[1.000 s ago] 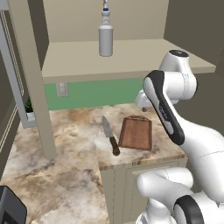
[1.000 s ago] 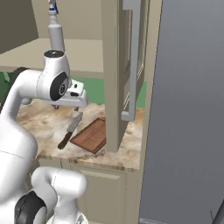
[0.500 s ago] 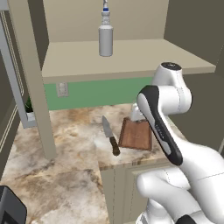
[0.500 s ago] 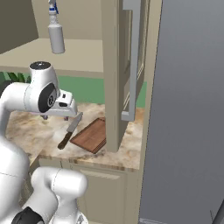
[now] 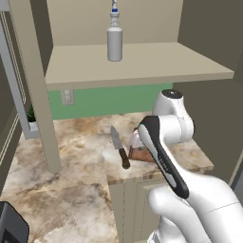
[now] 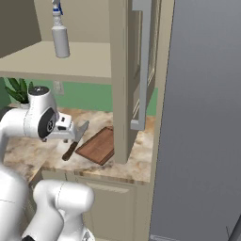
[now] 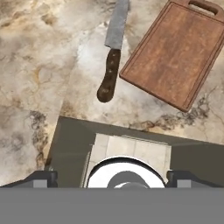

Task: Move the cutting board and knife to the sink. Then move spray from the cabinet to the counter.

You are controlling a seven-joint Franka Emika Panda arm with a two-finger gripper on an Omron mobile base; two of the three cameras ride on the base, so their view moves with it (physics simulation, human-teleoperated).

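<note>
You're at the first pickup: gripper point(image 6: 81, 132) spread wide above the counter edge; lower onto cutting board point(image 7: 175, 52).

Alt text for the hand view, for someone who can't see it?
Looking down on the marble counter: a knife with a dark brown handle lies just beside a reddish wooden cutting board, not touching it. The open gripper hovers above the counter edge, holding nothing.
</note>
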